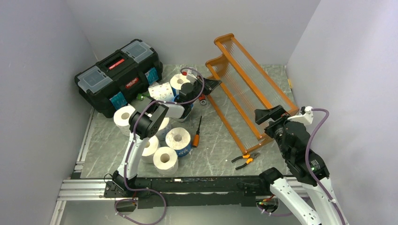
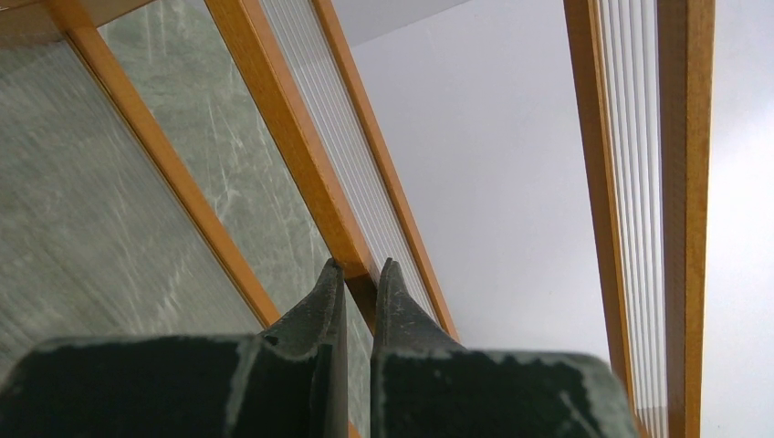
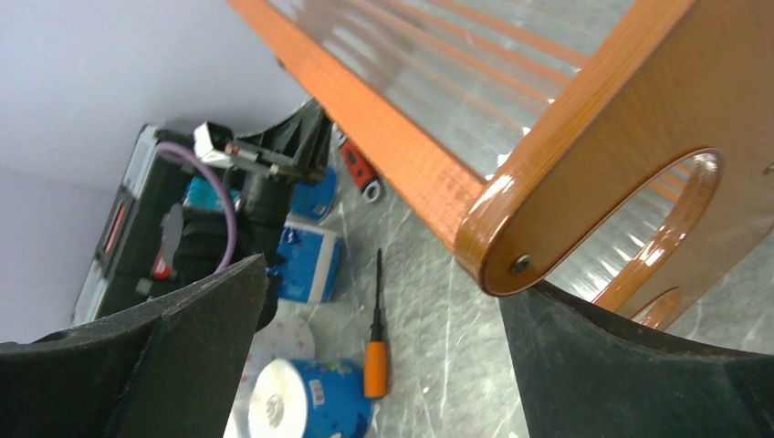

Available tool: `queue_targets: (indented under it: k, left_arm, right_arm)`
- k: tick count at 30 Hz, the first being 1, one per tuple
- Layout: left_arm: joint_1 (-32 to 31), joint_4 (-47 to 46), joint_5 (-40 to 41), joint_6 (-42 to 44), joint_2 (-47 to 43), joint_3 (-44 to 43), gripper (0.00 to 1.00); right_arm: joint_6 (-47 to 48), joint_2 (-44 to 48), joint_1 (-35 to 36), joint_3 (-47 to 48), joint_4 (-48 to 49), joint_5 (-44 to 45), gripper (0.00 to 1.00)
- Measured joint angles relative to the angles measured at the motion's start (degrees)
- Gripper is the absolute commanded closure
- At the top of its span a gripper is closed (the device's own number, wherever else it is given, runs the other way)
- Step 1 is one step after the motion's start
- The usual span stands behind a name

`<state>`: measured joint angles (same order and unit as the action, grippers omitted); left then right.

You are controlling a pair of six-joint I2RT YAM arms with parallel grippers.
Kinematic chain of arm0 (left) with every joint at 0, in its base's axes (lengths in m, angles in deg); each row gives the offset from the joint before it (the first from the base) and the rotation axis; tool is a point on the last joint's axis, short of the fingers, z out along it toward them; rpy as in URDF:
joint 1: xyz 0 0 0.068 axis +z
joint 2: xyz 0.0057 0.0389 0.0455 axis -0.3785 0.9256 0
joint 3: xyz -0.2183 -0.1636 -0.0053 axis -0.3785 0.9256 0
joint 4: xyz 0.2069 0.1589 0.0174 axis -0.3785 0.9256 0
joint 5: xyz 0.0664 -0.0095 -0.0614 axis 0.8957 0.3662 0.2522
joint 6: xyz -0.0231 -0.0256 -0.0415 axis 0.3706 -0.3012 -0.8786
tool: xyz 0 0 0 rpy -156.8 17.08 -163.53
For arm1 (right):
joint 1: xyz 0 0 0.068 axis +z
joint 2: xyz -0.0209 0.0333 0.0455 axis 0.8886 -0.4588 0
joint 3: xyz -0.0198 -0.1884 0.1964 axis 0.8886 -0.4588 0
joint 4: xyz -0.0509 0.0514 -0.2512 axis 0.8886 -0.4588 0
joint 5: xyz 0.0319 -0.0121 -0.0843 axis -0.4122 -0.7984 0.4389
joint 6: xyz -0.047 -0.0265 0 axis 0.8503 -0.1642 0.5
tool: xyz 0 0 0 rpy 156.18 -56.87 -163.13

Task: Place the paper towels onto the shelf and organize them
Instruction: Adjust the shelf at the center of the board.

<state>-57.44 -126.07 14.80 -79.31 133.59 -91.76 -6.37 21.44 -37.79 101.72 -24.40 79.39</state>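
the grey-green marbled table (image 1: 216, 157) carries a black toolbox (image 1: 117, 75) at 10 o'clock, the paper towels (image 1: 166, 161) clustered from 9 o'clock toward the centre, and the orange shelf (image 1: 248, 89) lying aslant from 12 to 4 o'clock. an orange-handled screwdriver (image 1: 196, 134) lies at centre, orange-handled pliers (image 1: 245, 160) at 5 o'clock.

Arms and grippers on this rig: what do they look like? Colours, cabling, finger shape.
Left arm and right arm match: white links, black joint housings, and a purple cable looping along each. The left gripper has matte black fingers that taper to points, with pale scuffed edges. The right gripper is black with broad fingers. A small green light shows on the right arm.
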Motion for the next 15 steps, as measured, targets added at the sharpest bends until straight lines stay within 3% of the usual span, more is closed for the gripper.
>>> queue_targets:
  k: [15]
  left_arm:
    - [-0.96, -0.55, 2.25, -0.72, 0.7, -0.74, 1.0]
  right_arm:
    - [4.61, -5.64, -1.6, -4.17, 7.58, 14.01, 0.01]
